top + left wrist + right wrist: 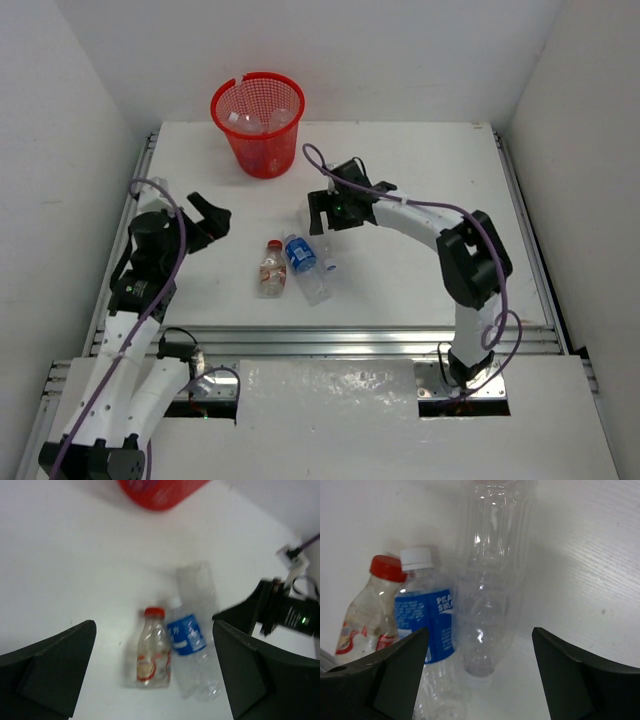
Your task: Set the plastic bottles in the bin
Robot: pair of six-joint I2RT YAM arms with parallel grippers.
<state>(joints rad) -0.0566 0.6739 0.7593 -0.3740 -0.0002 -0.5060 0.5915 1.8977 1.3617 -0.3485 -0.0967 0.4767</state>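
At the table's [420, 290] eleven o'clock, hard by the far edge: the red mesh bin [262, 152], upright, rim notch toward eleven. Inside it, at least two clear bottles [280, 118], visible over the rim and through the mesh.

Near the table's middle, three more bottles lying flat, side by side and close together. At nine o'clock of the group, the red-capped bottle [271, 268], cap toward twelve. Just at its three o'clock, the blue-labelled bottle [299, 254], white cap likewise toward twelve. At three o'clock again, the plain clear bottle [490, 580], turned the other way, cap toward six, far end hidden under the right gripper in the overhead view.

Right gripper [330, 218] at one o'clock of the group, right of the line between it and the bin, tilted down toward the bottles. Jaws apart on either side of the plain clear bottle's neck end, gripping nothing. Finger [385, 675] on the left of the wrist view low over the blue-labelled bottle; touching or not, hard to say.

Left gripper [210, 215] well apart at nine o'clock of the group, jaws spread wide, nothing between them, aimed across at the bottles.

Round about: purple cables [430, 205] along both arms, an aluminium rail [330, 335] along the near edge at six o'clock, white walls [60, 120] on three sides.
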